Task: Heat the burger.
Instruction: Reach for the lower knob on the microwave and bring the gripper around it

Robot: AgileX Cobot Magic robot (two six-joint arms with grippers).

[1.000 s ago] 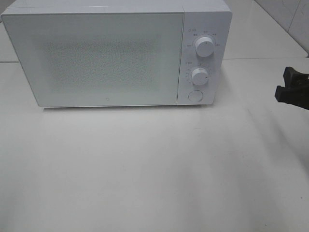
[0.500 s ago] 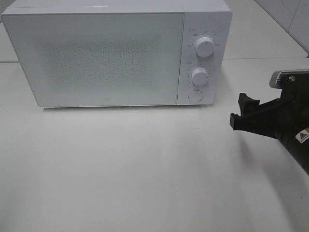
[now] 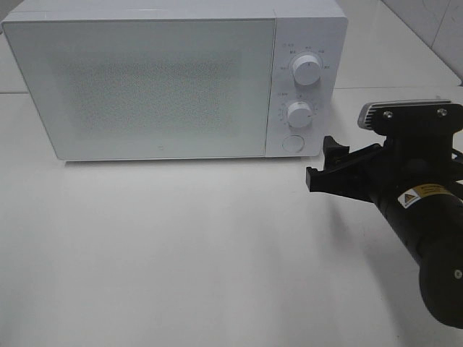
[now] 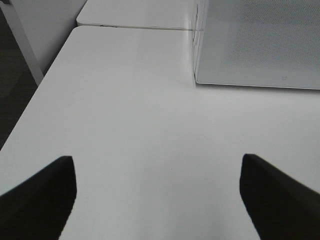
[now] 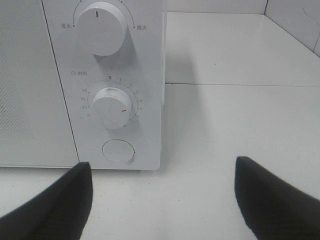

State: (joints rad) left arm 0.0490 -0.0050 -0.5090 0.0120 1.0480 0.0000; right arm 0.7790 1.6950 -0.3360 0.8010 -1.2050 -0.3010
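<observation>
Left fingers (image 4: 40, 195): spread wide, nothing between them. They hang over bare table (image 3: 181, 253) near its left edge. You only get them in the left wrist view, since the high camera doesn't catch that arm. The microwave's near left corner is ahead of them, well apart.

Microwave (image 3: 159, 79): sits at the back of the table, from near the left edge to past the middle, front facing you. The door (image 3: 145, 87) is shut. Its panel is frosted and speckled, so you can't see inside.

Burger: not visible in any view. You can't tell where it is, or whether it's behind that door.

Control panel, on the right side of the microwave's front:
- The upper knob (image 3: 307, 70) has its black mark pointing straight up.
- The lower knob (image 3: 299, 114) is the timer, with a red mark.
- The round button (image 3: 292, 143) sits below both.

Right fingers (image 3: 334, 179): spread wide and holding nothing. They're above the table toward its right edge, just beside the microwave's front right corner, and pointed at the panel at about button height. There's no contact with the microwave. The right wrist view shows both knobs and the button ahead, past the fingers (image 5: 55, 200).
</observation>
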